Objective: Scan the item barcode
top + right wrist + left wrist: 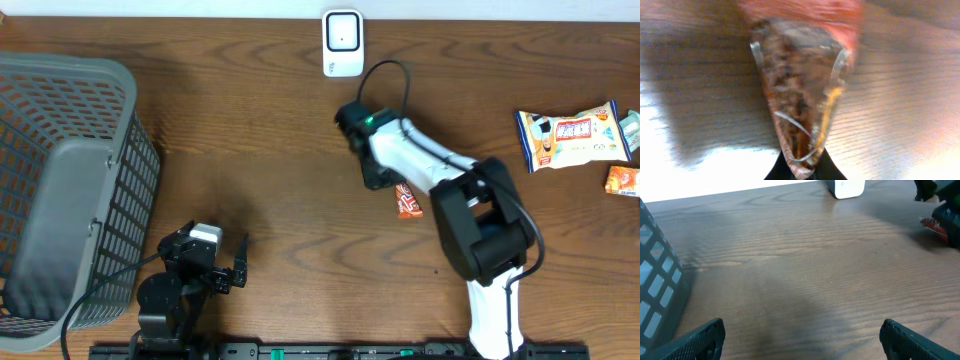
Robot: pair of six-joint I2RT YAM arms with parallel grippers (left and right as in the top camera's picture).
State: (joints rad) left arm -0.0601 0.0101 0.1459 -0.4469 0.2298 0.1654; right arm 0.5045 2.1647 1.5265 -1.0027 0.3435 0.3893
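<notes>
A small orange-red snack packet (408, 201) lies on the wooden table near the middle. My right gripper (385, 184) is at its back end and shut on it. In the right wrist view the packet (802, 85) fills the frame, blurred, with its crimped end pinched between my dark jaws (803, 171). No barcode shows on it. The white scanner (342, 42) stands at the back edge, well apart from the packet, and also shows in the left wrist view (846, 187). My left gripper (238, 268) rests open near the front left, with nothing between its fingers (705, 336).
A grey mesh basket (60, 190) takes up the left side, its wall close to my left gripper (660, 285). At the right edge lie a white-and-orange snack bag (575, 135) and a small orange packet (622, 181).
</notes>
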